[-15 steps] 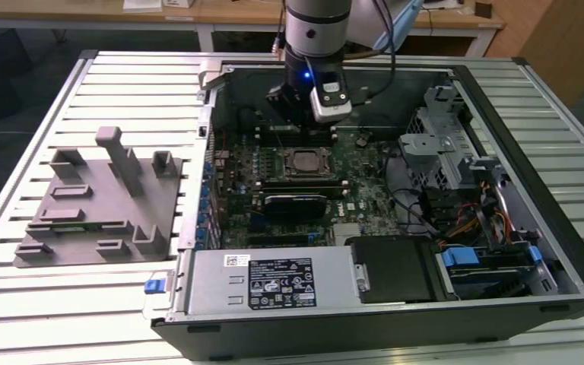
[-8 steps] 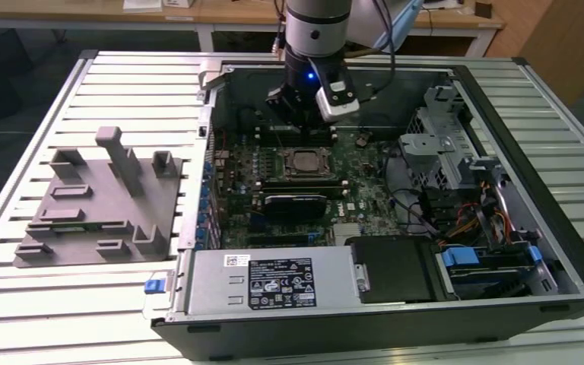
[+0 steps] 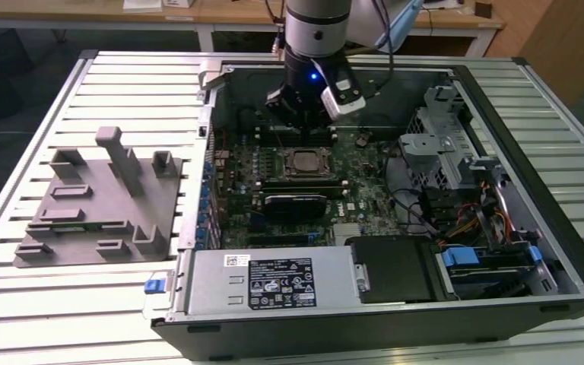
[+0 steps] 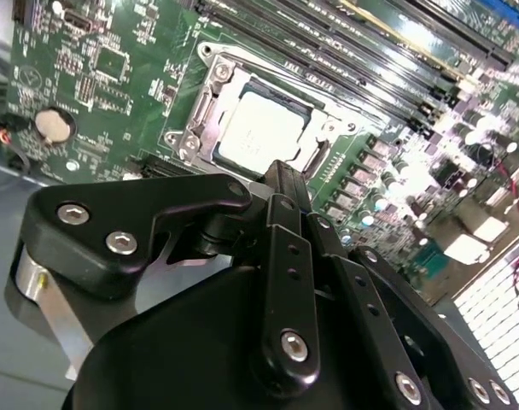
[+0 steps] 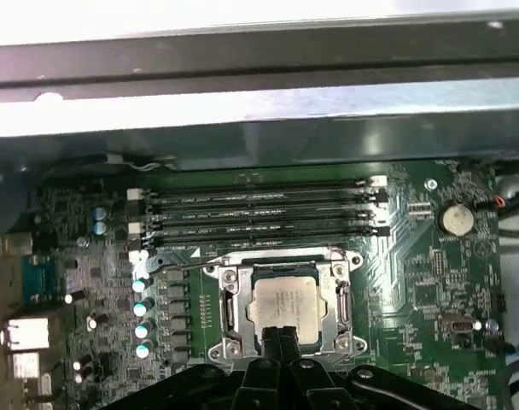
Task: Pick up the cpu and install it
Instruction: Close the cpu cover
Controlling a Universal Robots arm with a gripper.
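While cpu point(image 5: 283, 305) sits socketed, slatted table point(image 3: 28, 122) bears case point(image 3: 373, 331).

grey plastic fixture point(image 3: 94, 213) on the slatted metal table point(image 3: 28, 319), beside the open black computer case point(image 3: 373, 327); a round silvery disc point(image 5: 455, 219), perhaps a battery, on its green circuit board point(image 5: 413, 282).

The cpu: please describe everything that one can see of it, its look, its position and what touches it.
The cpu is a small, flat, square chip with a pale, silvery metal top that bears faint print. It lies level in the socket frame on the green motherboard, and the frame's metal surrounds it on all sides. The gripper hangs close to one edge of it, shut and holding nothing. Whether it touches the chip cannot be told.
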